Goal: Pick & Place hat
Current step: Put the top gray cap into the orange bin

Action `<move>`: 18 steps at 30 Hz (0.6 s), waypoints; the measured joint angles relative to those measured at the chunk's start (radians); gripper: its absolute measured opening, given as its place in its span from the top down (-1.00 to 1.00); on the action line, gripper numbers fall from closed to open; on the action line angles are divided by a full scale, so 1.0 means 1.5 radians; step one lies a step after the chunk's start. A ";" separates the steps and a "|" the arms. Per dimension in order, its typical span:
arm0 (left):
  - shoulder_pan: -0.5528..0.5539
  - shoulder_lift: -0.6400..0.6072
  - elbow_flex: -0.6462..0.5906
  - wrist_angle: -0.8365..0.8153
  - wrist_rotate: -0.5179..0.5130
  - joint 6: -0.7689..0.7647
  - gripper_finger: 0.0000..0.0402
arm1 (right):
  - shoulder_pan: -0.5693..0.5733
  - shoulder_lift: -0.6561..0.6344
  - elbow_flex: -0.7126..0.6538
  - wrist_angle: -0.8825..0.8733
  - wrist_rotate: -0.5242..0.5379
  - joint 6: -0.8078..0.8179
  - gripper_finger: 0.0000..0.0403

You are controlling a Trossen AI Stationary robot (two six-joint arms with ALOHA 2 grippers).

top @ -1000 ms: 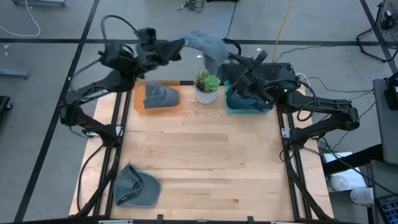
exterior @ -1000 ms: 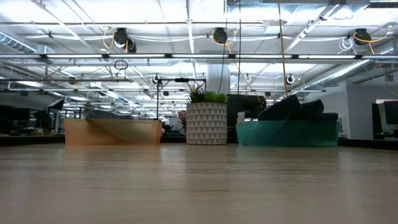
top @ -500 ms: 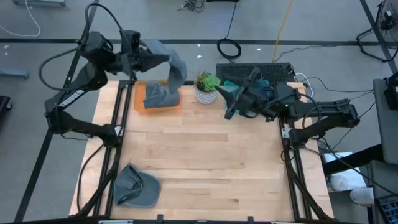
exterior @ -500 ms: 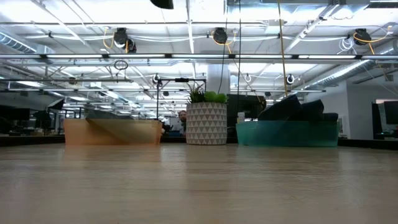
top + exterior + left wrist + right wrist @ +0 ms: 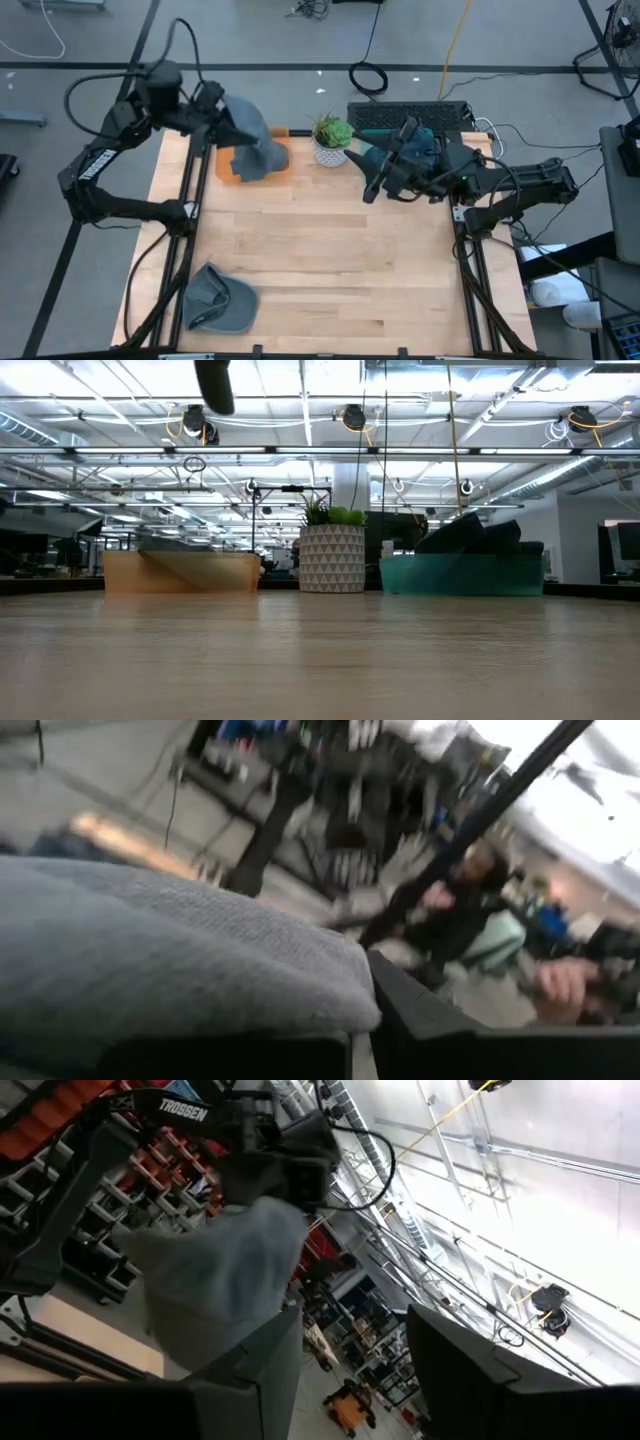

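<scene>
Over the far left corner of the tabletop [image 5: 320, 250], seen from above, the left gripper [image 5: 215, 118] has its fingers pinched tight on a grey hat [image 5: 252, 142], and that hat hangs down over the orange bin [image 5: 228, 170] at the far edge. Just beside the bin stands the potted plant [image 5: 331, 140] in its white patterned pot, and past it the teal bin [image 5: 432, 140] sits mostly under the right arm. The right gripper [image 5: 368, 178] is up above the far edge, near the plant, fingers parted with nothing between them. Down at the near left corner a second grey cap [image 5: 220, 300] lies flat on the wood. At table level, orange bin [image 5: 181, 572], plant pot [image 5: 332, 558] and teal bin [image 5: 460, 574] line up along the far edge, dark cloth heaped in the teal one, and a dark finger [image 5: 214, 384] pokes in from above. From the left wrist, grey hat fabric [image 5: 170, 960] covers the lower left of the view, clamped at the fingers. From the right wrist, two spread fingers [image 5: 255, 1370] frame only the room, the hat [image 5: 220, 1275] dangling from the other arm off to the left, behind the left finger.
</scene>
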 joint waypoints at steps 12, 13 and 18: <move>0.001 0.005 0.000 -0.169 0.079 0.036 0.96 | 0.000 0.000 0.000 0.000 0.000 -0.001 0.17; 0.001 0.005 0.000 -0.180 0.079 0.031 0.96 | 0.000 0.000 0.000 0.000 0.000 -0.001 0.17; 0.001 0.006 0.000 -0.262 0.038 0.045 0.96 | 0.000 0.000 0.000 0.000 0.000 -0.001 0.15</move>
